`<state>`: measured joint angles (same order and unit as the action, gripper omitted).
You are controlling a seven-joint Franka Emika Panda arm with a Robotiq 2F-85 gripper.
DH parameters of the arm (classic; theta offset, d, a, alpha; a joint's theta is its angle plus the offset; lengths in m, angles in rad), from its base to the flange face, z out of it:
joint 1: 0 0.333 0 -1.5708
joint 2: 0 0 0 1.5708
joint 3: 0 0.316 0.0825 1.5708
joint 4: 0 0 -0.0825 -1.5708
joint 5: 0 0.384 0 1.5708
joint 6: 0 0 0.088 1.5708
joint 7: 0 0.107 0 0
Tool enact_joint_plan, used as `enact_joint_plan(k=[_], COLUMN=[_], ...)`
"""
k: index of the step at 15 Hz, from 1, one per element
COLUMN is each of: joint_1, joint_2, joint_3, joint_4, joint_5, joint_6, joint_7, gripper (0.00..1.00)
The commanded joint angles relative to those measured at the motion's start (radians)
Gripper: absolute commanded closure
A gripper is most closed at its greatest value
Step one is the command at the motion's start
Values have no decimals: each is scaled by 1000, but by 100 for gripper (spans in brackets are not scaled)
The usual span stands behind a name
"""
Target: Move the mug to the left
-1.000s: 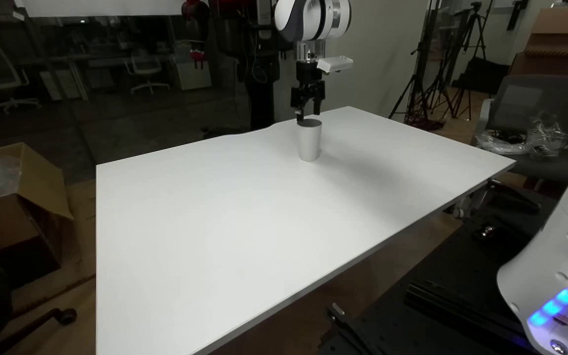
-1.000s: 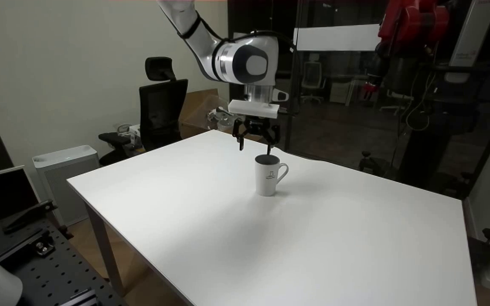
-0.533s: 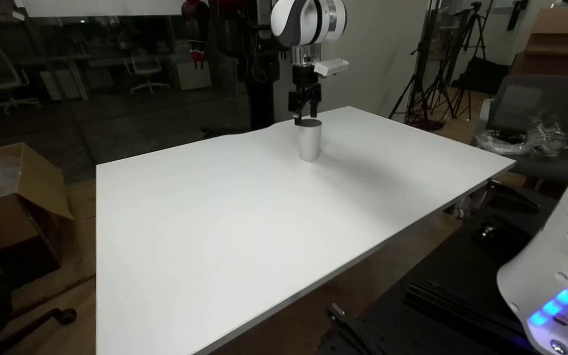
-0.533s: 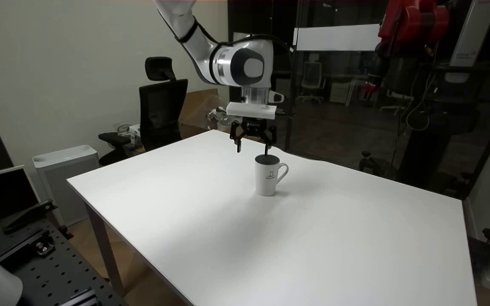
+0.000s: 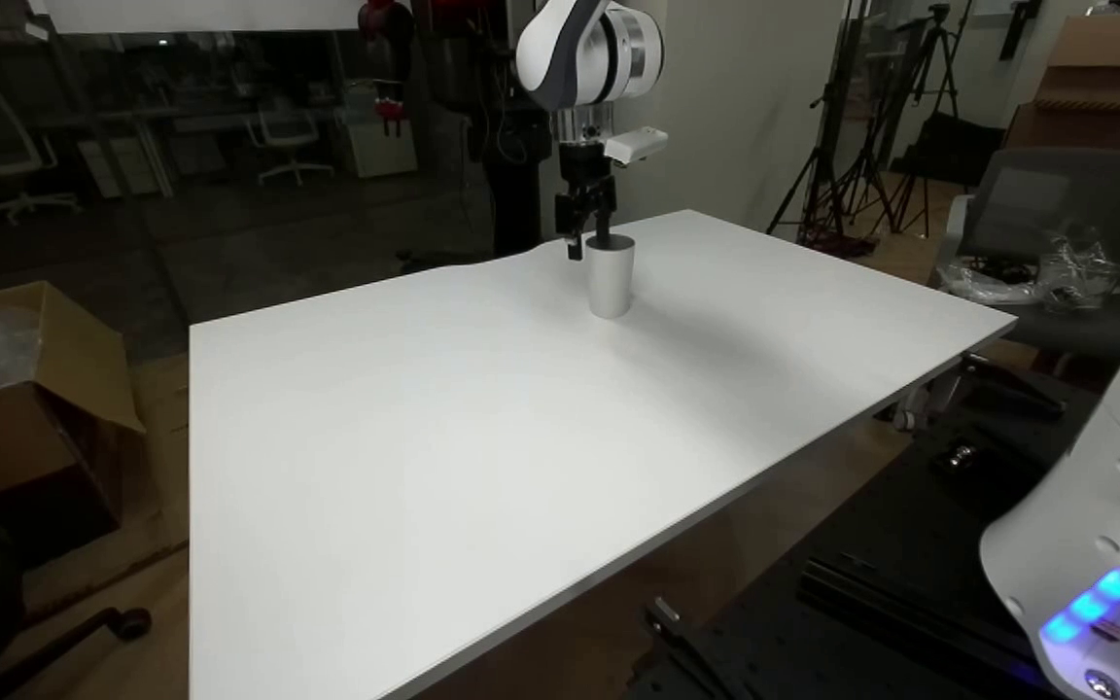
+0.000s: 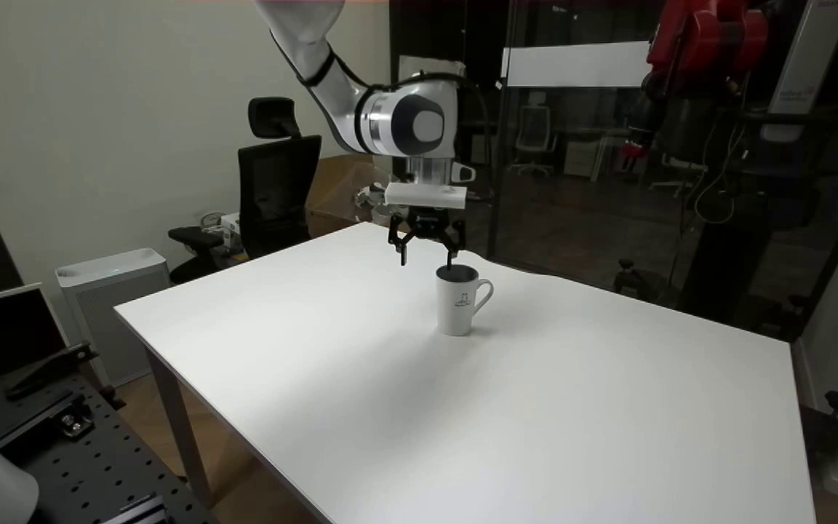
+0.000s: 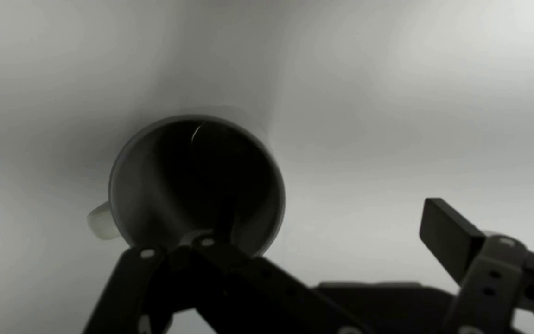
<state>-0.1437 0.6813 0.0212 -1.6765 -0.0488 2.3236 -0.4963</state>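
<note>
The mug is light grey-white with a dark inside and stands upright on the white table. In an exterior view the mug shows a small dark print and a handle. My gripper is open and just above the mug, pointing down; it also shows in an exterior view. In the wrist view the mug lies left of centre. One finger overlaps its mouth; the other finger is outside it. Whether the finger is inside the mug or above it I cannot tell. The gripper holds nothing.
The robot's black mounting base stands beside the table. A chair and an air purifier stand beyond one table edge. A cardboard box stands on the floor by the table's end.
My gripper has moved down and to the left in both exterior views, with one finger now overlapping the mug's mouth. It stays open, and the mug has not moved.
</note>
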Motion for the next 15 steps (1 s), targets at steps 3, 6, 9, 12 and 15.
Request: enact_joint_plan(k=[3, 6, 9, 12, 15], joint_1=[-26, -38, -47, -52, -59], joint_2=[36, 50, 63, 74, 78], joint_3=[14, 18, 20, 20, 23], joint_4=[59, 70, 81, 90, 96], joint_5=[-14, -7, -4, -4, 0], joint_6=[-17, -17, -18, -19, -20], joint_7=[-38, -52, -57, -61, -64], gripper=[0, 27, 48, 69, 89])
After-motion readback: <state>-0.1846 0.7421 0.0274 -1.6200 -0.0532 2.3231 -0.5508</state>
